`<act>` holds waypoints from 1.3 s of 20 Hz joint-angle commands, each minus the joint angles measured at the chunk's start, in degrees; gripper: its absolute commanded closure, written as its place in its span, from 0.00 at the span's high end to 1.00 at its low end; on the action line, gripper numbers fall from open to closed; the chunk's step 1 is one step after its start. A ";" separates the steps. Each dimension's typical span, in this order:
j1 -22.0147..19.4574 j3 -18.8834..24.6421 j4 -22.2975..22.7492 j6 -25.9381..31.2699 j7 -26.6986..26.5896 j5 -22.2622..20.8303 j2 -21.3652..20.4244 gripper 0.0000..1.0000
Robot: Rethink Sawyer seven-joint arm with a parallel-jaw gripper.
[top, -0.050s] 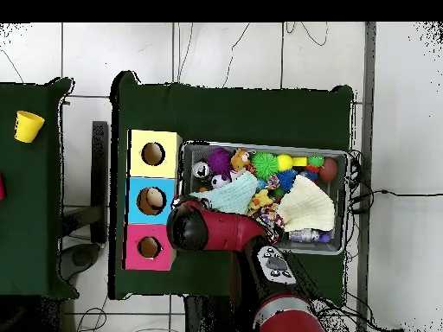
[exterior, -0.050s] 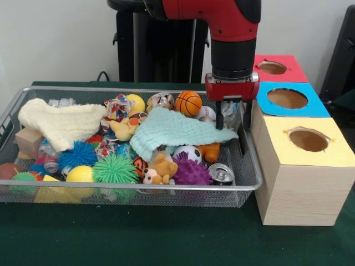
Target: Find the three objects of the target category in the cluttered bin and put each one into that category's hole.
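The wire bin (exterior, -0.050s: pixel 138 187) holds a jumble of toys. My gripper (exterior, -0.050s: pixel 232 134) hangs at the bin's right end, open, with its fingers (exterior, -0.050s: pixel 244 133) down beside a crumpled clear wrapper (exterior, -0.050s: pixel 230 111) and the edge of a teal cloth (exterior, -0.050s: pixel 177 130). A basketball (exterior, -0.050s: pixel 189 103), a baseball (exterior, -0.050s: pixel 206 113) and a soccer ball (exterior, -0.050s: pixel 189 153) lie close by. To the right stand three boxes with holes: yellow (exterior, -0.050s: pixel 308 139), blue (exterior, -0.050s: pixel 287 98) and red (exterior, -0.050s: pixel 272 67). In the overhead view the arm (top, -0.050s: pixel 208 226) hides the gripper at the bin's (top, -0.050s: pixel 260 145) left end.
A cream cloth (exterior, -0.050s: pixel 61 123), spiky balls in green (exterior, -0.050s: pixel 115 169), blue (exterior, -0.050s: pixel 77 154) and purple (exterior, -0.050s: pixel 192 172), a plush bear (exterior, -0.050s: pixel 161 169), a can (exterior, -0.050s: pixel 222 174) and a wooden block (exterior, -0.050s: pixel 29 141) fill the bin. A yellow cup (top, -0.050s: pixel 28 126) sits on another table.
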 commanded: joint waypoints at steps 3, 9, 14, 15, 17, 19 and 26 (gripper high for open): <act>1.68 -3.51 7.75 3.97 10.34 -0.02 2.80 1.00; 1.67 -3.34 9.14 1.09 11.05 0.02 4.12 1.00; 1.22 -2.27 10.13 -0.66 11.42 0.53 5.27 1.00; 0.71 -1.35 10.24 -1.73 11.66 0.66 5.76 1.00; -0.09 0.33 10.37 -3.28 12.03 0.97 6.66 1.00; -0.72 1.80 10.52 -4.47 12.34 1.22 7.28 1.00; -0.42 2.02 10.08 -3.07 12.09 2.86 5.94 1.00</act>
